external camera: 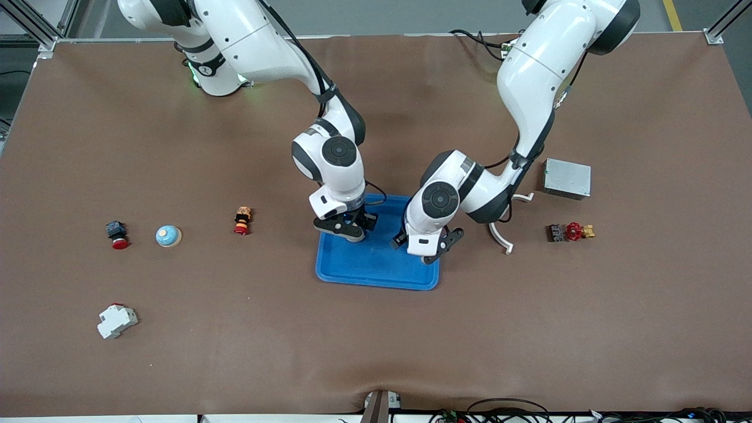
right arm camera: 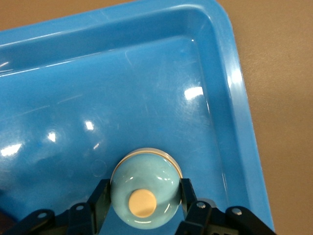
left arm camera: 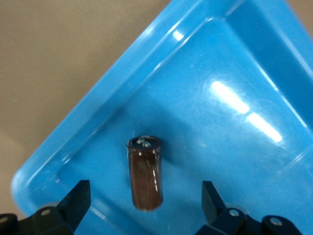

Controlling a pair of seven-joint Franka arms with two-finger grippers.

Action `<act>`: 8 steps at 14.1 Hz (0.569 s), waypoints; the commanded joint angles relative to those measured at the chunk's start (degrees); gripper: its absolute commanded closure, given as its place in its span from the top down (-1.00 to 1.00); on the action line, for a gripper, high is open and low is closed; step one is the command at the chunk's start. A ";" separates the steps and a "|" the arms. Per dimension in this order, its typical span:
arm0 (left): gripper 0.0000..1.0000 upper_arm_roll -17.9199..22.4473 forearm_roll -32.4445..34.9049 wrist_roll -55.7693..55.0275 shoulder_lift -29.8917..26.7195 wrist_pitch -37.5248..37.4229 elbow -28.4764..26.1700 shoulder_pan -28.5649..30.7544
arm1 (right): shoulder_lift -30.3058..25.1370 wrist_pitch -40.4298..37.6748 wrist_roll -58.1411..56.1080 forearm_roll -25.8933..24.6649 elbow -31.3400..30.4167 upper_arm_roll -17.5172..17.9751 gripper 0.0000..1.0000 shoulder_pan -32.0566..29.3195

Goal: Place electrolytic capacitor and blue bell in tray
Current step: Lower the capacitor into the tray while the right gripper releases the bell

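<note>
The bright-blue tray [external camera: 376, 267] lies at the middle of the table. A brown electrolytic capacitor [left arm camera: 145, 171] lies on the tray floor [left arm camera: 234, 73] near a corner. My left gripper [left arm camera: 146, 193] is open just above it, one finger to each side and neither touching it. In the front view this gripper [external camera: 426, 247] hangs over the tray's end toward the left arm and hides the capacitor. My right gripper [right arm camera: 144, 188] is shut on a pale blue bell [right arm camera: 145, 176] with a cream knob, held low over the tray [right arm camera: 122, 83]. In the front view it [external camera: 351, 229] is over the tray's part farthest from the camera.
A second blue bell [external camera: 168, 236] sits toward the right arm's end between two red push buttons [external camera: 117, 234] [external camera: 242, 220]; a white breaker [external camera: 116, 321] lies nearer the camera. Toward the left arm's end are a grey metal box [external camera: 567, 178], a white hook [external camera: 500, 235] and a red valve [external camera: 573, 231].
</note>
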 commanded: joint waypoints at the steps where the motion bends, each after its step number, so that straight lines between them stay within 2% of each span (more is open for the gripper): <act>1: 1.00 0.33 3.04 1.74 -6.51 -8.04 -0.93 0.49 | -0.65 0.62 -0.05 1.65 -0.93 0.67 -1.00 -0.83; 4: 1.00 0.15 3.76 11.22 -11.43 -16.75 -1.81 3.99 | -0.03 0.62 0.04 2.44 -0.76 0.67 -1.00 -0.83; 5: 1.00 0.07 3.76 13.95 -12.93 -18.34 -2.51 5.40 | 0.06 0.62 0.04 2.88 -0.67 0.67 -0.27 -0.83; 6: 1.00 0.07 3.76 16.41 -14.68 -19.58 -4.00 6.63 | 0.15 0.62 0.04 3.06 -0.75 0.67 0.99 -0.66; 8: 1.00 0.07 3.85 22.12 -19.42 -19.85 -8.73 9.96 | -0.03 0.10 -0.22 3.06 -0.49 0.58 1.00 -0.57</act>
